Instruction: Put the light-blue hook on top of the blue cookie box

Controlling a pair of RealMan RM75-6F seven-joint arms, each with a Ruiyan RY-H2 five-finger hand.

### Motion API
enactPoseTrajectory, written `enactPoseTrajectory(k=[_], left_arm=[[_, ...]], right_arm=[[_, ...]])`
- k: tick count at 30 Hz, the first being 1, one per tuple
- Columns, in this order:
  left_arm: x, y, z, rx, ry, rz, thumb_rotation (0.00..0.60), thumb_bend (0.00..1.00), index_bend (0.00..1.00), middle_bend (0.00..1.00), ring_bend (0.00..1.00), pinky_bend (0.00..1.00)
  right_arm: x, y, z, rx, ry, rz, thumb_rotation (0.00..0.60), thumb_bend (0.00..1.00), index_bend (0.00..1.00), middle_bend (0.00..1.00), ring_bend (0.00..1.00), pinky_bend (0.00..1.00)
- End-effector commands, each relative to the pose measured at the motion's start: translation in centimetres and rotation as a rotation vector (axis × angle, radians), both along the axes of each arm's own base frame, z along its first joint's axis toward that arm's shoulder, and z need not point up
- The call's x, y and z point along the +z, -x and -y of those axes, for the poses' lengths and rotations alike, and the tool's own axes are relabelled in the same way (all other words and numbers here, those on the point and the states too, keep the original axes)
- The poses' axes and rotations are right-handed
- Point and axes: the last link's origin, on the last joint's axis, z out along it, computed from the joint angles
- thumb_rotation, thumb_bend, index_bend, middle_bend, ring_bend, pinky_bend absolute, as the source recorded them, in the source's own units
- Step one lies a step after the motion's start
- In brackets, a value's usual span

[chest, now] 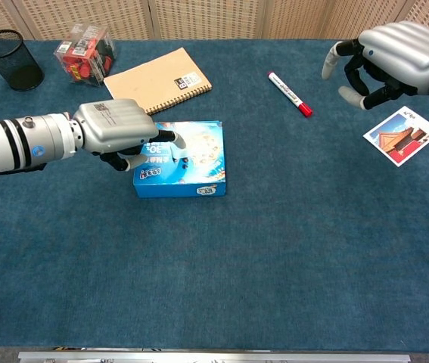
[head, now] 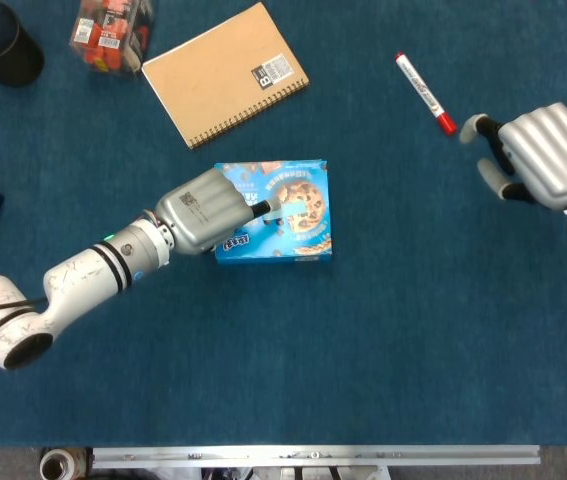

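The blue cookie box (head: 298, 235) (chest: 195, 172) lies flat in the middle of the table. A small light-blue hook (head: 286, 212) lies on its lid. My left hand (head: 206, 210) (chest: 114, 130) covers the box's left part, one finger stretched out so its tip reaches the hook's left end. The hand hides whether a thumb also pinches the hook. In the chest view the hook is lost in glare on the lid. My right hand (head: 548, 155) (chest: 399, 57) hovers far to the right, fingers loosely curled and apart, holding nothing.
A tan spiral notebook (head: 225, 72) lies behind the box. A red-capped marker (head: 424, 93) lies at the back right, and a postcard (chest: 402, 135) lies under the right hand. At the back left are a black mesh cup (head: 3, 42) and a clear box of red items (head: 110, 32).
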Motion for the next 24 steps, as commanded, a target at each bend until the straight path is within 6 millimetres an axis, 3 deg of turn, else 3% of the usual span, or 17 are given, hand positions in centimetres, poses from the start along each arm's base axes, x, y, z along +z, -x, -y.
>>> enactPoseTrajectory(k=[1,24], left_arm=[[-0.1,0.0,0.1,-0.001,-0.001,-0.003,0.6,0.82,0.15,1.0,1.0,1.0],[0.4,1.6,0.9,0.045,-0.007,-0.003,0.6,0.82,0.15,1.0,1.0,1.0]], right_arm=[[0.0,0.1,0.0,-0.001,-0.001,0.0,0.6,0.41,0.42,0.8,0.92,0.85],[0.4,0.2,0.0,-0.005,0.011,0.007,0.6,0.41,0.42,0.8,0.92,0.85]])
